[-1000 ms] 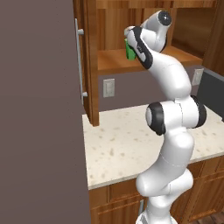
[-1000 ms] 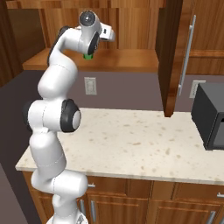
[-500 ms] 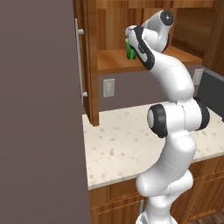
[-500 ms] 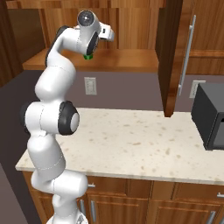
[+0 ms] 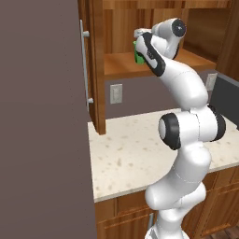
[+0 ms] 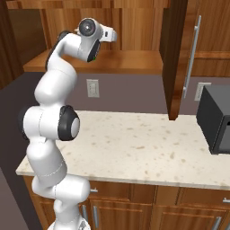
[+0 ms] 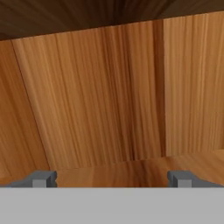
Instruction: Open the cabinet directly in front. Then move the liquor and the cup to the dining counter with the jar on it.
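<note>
Cabinet (image 5: 140,28) stands open, both doors swung out over the speckled desk (image 6: 143,148); left door (image 5: 95,65) and right door (image 6: 173,54) each show a vertical silver bar handle. Black microwave (image 6: 218,119) sits at the right end of the desk. Arm reaches up into the cabinet, hand level with the lower shelf (image 6: 130,60). Cup (image 5: 138,54), green, stands on that shelf, mostly hidden behind the wrist. Fingers (image 7: 111,178) spread wide apart, nothing between them, facing the cabinet's back panel.
</note>
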Controlling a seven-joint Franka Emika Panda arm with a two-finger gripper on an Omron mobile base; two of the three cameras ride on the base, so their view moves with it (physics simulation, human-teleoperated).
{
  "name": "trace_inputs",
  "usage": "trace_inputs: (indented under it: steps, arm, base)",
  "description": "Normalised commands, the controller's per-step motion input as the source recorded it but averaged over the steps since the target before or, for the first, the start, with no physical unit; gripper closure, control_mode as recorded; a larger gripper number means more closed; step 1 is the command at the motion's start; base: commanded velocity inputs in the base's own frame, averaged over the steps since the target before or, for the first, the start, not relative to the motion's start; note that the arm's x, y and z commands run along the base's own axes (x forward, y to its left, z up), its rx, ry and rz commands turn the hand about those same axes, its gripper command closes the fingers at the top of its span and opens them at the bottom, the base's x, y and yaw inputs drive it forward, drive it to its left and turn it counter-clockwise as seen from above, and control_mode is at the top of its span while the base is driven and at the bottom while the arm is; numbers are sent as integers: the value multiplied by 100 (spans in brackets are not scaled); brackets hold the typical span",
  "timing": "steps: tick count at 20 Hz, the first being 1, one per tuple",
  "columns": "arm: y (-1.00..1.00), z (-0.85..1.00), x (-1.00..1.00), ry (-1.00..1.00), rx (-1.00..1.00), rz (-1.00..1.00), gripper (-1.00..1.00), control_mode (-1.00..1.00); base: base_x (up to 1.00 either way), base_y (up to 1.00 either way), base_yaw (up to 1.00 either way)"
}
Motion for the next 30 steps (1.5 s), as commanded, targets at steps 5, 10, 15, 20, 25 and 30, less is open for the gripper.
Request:
trace_inputs:
  steps: [5, 10, 15, 20, 25, 30]
  arm:
    - [-1, 0, -12, 0, 0, 0, -100, -100]
    - [-8, 10, -11, 2, 3, 0, -100, -100]
    - [-3, 2, -5, 1, 0, 0, -100, -100]
    - [0, 0, 0, 1, 0, 0, -100, -100]
    - [0, 0, -7, 3, 0, 0, -100, -100]
    - [0, 0, -3, 6, 0, 0, -100, -100]
  base:
    - [0, 0, 0]
    - [0, 0, 0]
    - [0, 0, 0]
    - [0, 0, 0]
    - [0, 0, 0]
    - [0, 0, 0]
